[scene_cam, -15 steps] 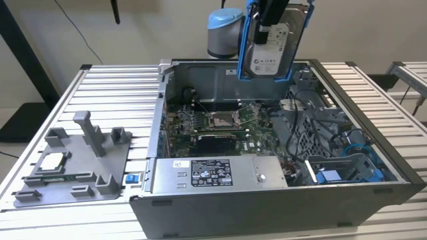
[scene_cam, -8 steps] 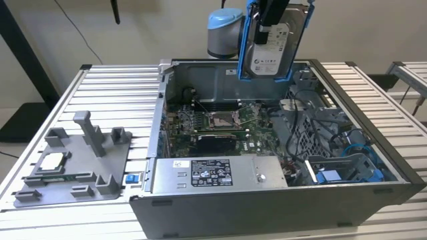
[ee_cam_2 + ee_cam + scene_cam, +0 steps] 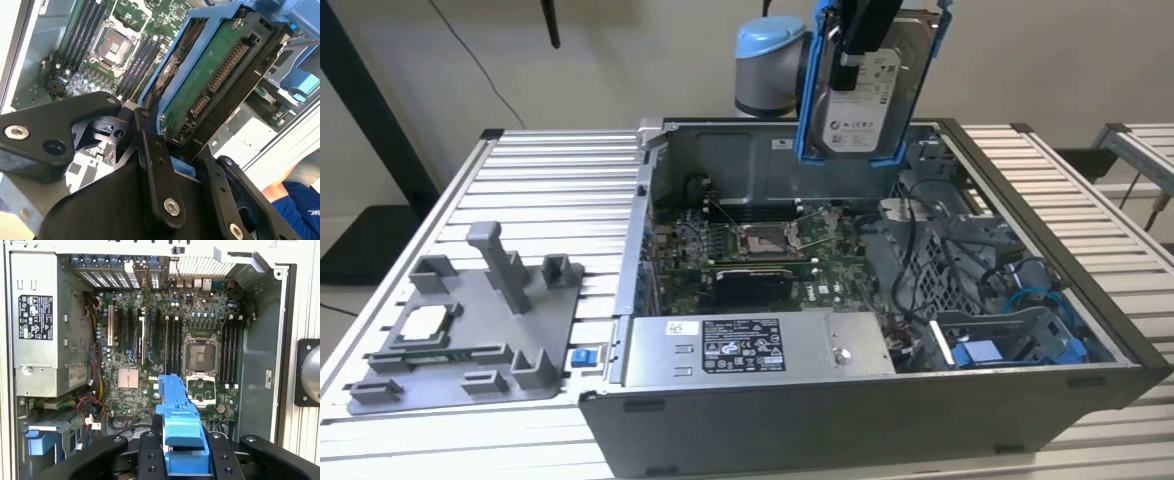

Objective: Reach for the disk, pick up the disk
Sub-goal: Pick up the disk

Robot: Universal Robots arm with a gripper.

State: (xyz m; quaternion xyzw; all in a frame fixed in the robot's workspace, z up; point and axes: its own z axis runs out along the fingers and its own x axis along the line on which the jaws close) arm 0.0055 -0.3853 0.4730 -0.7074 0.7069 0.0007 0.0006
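The disk (image 3: 861,108), a silver-grey drive with a white label in a bright blue frame, hangs upright in the air above the back of the open computer case (image 3: 881,410). My gripper (image 3: 857,45) is shut on its upper end. In the second wrist view the disk (image 3: 215,75) shows its green circuit side and connector, and the black fingers (image 3: 152,165) clamp the blue frame. In the first wrist view the frame's blue edge (image 3: 177,415) sticks out from my gripper (image 3: 182,452), high over the motherboard (image 3: 165,340).
The case holds an empty CPU socket (image 3: 765,238), a power supply (image 3: 740,345), cables and a blue bracket (image 3: 981,355). A grey fixture (image 3: 467,330) with a small silver chip lies on the slatted table at the exterior view's left. A person's blue sleeve (image 3: 295,200) is nearby.
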